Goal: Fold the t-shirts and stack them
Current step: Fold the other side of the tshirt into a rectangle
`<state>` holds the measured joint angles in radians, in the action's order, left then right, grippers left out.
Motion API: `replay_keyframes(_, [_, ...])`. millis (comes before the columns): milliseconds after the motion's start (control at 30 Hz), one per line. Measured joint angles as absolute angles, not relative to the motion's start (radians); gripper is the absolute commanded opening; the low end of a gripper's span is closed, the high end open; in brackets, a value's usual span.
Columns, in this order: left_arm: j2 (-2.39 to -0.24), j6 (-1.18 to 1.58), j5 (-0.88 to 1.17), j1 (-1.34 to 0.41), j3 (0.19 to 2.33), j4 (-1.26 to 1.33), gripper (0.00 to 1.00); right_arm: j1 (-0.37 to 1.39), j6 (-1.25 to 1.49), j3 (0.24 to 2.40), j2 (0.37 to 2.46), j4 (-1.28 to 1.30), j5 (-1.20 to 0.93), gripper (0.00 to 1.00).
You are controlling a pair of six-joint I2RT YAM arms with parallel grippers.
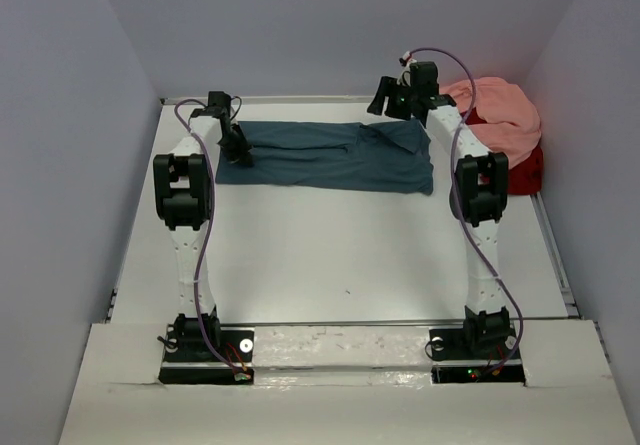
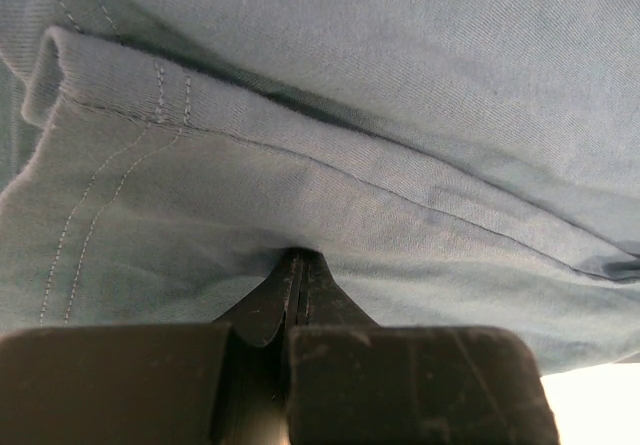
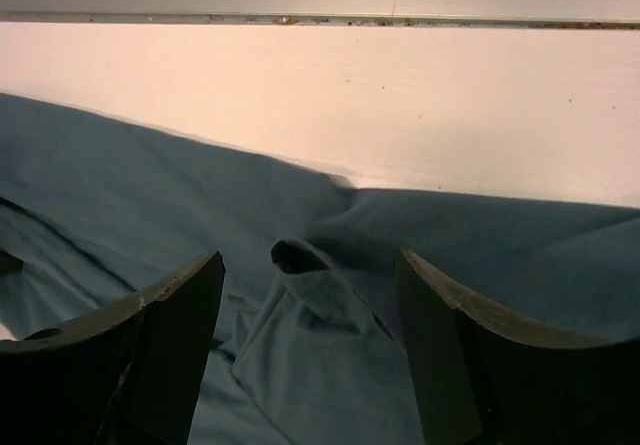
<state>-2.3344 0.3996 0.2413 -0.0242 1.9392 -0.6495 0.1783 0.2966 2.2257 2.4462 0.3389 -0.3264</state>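
A dark teal-blue t-shirt [image 1: 330,157] lies spread across the far side of the table, with folds near its right end. My left gripper [image 1: 237,150] is at the shirt's left edge. In the left wrist view its fingers [image 2: 297,257] are pressed together, and the teal cloth [image 2: 330,165] puckers into their tips. My right gripper [image 1: 387,97] hovers over the shirt's far right part. It stands open [image 3: 308,265] above a raised fold of teal cloth [image 3: 320,295] without touching it. A salmon pink t-shirt [image 1: 500,115] lies bunched on a red t-shirt [image 1: 525,170] in the back right corner.
A white back rail [image 3: 400,5] runs along the table's far edge just beyond the teal shirt. The enclosure walls [image 1: 70,165] stand close on the left and right. The white tabletop [image 1: 340,255] stretches between the shirt and the arm bases.
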Motion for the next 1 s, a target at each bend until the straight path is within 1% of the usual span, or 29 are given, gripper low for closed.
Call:
replay_keyframes(100, [-2.335,0.4,0.247,-0.025,1.94,-0.651,0.0,0.177,0.314,2.229,2.404,0.415,-0.323,0.65])
replay_keyframes(167, [-2.335,0.399,0.247,-0.027,1.945,-0.657,0.0,0.176,0.337,2.19,2.326,0.484,-0.318,0.63])
replay_keyframes(200, [-2.335,0.397,0.244,-0.029,1.946,-0.662,0.0,0.176,0.339,2.182,2.312,0.491,-0.317,0.63])
replay_keyframes(333, [-2.342,0.387,0.226,-0.039,1.969,-0.694,0.0,0.176,0.336,2.013,2.126,0.543,-0.297,0.63])
replay_keyframes(467, [-2.348,0.379,0.22,-0.046,1.982,-0.716,0.0,0.176,0.274,1.949,2.048,0.599,-0.266,0.65])
replay_keyframes(500, [-2.35,0.377,0.22,-0.047,1.986,-0.72,0.0,0.176,0.252,1.949,2.049,0.612,-0.255,0.65])
replay_keyframes(600, [-2.357,0.374,0.22,-0.047,1.997,-0.73,0.0,0.176,0.175,1.97,2.101,0.694,-0.195,0.58])
replay_keyframes(633, [-2.357,0.373,0.22,-0.047,1.998,-0.731,0.0,0.176,0.149,1.987,2.128,0.726,-0.175,0.59])
replay_keyframes(700, [-2.358,0.371,0.22,-0.047,1.999,-0.731,0.0,0.176,0.104,2.024,2.186,0.778,-0.13,0.67])
replay_keyframes(733, [-2.358,0.368,0.22,-0.047,1.999,-0.732,0.0,0.176,0.07,2.034,2.216,0.797,-0.105,0.69])
replay_keyframes(1000, [-2.358,0.348,0.213,-0.051,2.0,-0.733,0.0,0.176,-0.076,2.071,2.262,0.882,-0.005,0.7])
